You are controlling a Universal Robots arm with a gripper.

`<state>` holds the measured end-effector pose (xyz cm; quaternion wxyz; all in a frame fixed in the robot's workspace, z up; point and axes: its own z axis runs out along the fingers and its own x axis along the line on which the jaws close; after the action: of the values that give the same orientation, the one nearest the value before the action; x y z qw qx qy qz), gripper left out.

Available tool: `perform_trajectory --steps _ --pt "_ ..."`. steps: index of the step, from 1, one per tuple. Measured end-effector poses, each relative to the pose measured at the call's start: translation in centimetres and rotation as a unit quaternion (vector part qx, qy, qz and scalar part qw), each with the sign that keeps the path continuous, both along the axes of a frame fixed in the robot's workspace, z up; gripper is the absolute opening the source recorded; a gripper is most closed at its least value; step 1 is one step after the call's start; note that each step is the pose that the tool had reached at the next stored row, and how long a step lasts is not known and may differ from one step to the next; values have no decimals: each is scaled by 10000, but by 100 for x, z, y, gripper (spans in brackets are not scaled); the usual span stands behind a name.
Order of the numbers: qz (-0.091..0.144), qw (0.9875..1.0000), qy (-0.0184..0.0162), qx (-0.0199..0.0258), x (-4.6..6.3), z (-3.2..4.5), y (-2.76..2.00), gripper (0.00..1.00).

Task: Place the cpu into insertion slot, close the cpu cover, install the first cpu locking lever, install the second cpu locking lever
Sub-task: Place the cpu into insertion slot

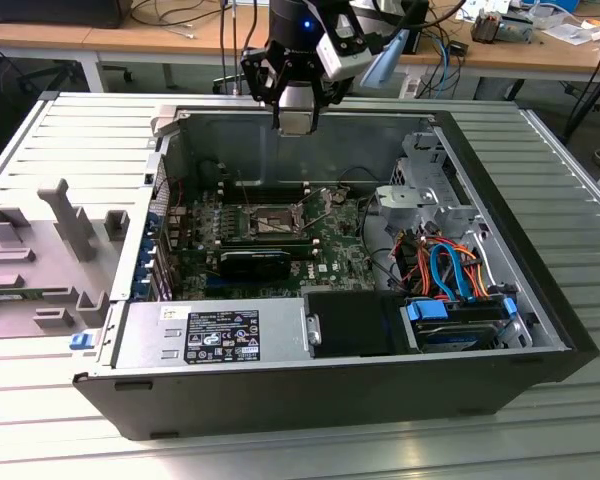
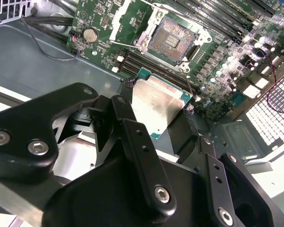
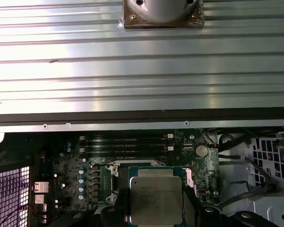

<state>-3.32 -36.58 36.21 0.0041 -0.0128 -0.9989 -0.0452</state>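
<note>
You have the gripper (image 1: 298, 112) at the upper centre of the exterior view, raised above the far wall of the open computer case (image 1: 540, 330). Its black fingers (image 2: 128, 124) are closed onto opposite edges of the cpu (image 1: 297, 122), open no wider than the chip. In the second wrist view the cpu (image 2: 157, 105) lies flat between them, silvery top showing and a green border at its edges. The first wrist view shows the same chip (image 3: 156, 201) held level. The cpu is clear of the board and touches nothing but the fingers. The insertion slot (image 1: 266, 222) sits near the middle of the exterior view, lower in the frame than the gripper and well apart from it. In the second wrist view the slot (image 2: 173, 40) has its dark pin field fully exposed inside the metal rim. What appears to be the cpu cover (image 2: 128, 21) is swung off to one side of the slot, but its exact angle cannot be told. Black memory slots (image 2: 146, 66) run between slot and chip in that view. The power supply (image 1: 220, 335) lies at the lower left of the case, and orange and blue cables (image 1: 450, 270) at its right. The case rests on a ribbed metal table (image 1: 80, 130).
</note>
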Motion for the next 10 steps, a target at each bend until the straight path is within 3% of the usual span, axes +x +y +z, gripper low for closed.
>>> perform_trajectory --steps 5,6,7,10 --pt "0 10000 0 0 0 -23 -6 54" --pt "0 10000 0 0 0 -108 -20 54" --pt "0 10000 0 0 0 -212 -84 54" --pt "0 10000 0 0 0 -217 -88 54"
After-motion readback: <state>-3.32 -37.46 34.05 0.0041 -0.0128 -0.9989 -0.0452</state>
